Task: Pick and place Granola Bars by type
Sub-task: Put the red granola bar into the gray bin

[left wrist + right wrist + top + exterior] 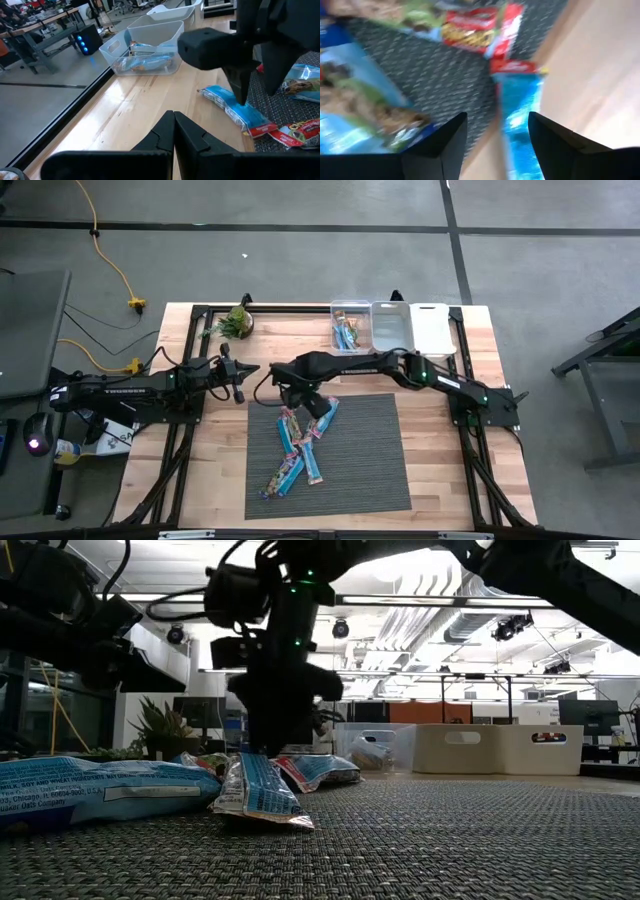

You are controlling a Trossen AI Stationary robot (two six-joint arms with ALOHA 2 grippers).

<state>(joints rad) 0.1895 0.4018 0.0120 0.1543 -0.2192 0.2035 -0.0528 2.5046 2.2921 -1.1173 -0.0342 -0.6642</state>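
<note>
Right tool (497, 132), fingers apart, hangs directly over a slim light-blue foil-wrapped granola bar with a red end (519, 107) lying at the middle of the far edge of the dark woven mat (360, 450) on the worktop. The bar's long axis runs through the gap between the fingers rather than across it, so no wrist turn looks needed before closing. Left tool (174, 131), fingers together, waits just beside it over bare wood, but the right arm is nearer.

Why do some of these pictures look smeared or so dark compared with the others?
Right wrist view: everything is motion-smeared, the blue bar between the open right gripper especially. Low view: bright ceiling lights silhouette the arms, and the nearest wrapper is soft. High view: evenly lit. Left wrist view: the shut left gripper is a dark shape.
</note>
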